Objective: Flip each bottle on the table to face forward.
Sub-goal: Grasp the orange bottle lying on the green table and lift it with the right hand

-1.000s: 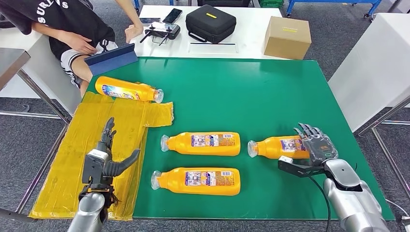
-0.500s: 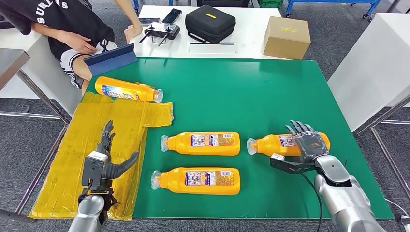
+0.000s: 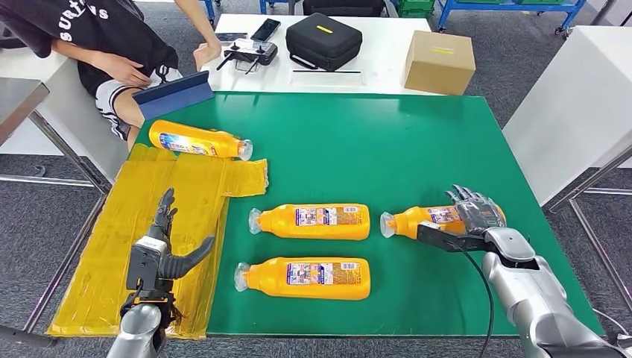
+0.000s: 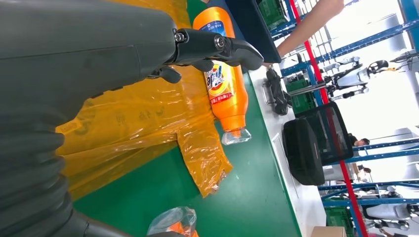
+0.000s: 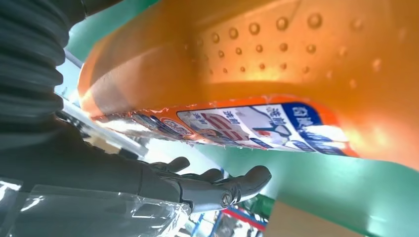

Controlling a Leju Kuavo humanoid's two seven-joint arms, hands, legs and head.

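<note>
Now right hand (image 3: 477,218) cups rightmost bottle (image 3: 417,221).

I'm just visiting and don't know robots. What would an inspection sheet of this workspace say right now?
Surface: green table, with yellow plastic sheet over its left edge.
Job's things: four orange bottles lying on their sides: far-left bottle, middle bottle, near bottle, right bottle.
Clutter: dark blue folder-like object at the green table's far-left corner.
Hands: left hand open over the sheet, holding nothing; right hand over the right bottle, grasp unclear.
Cables: black cable along the right arm.
Surroundings: seated person; white table with black case, cardboard box, controller.
</note>
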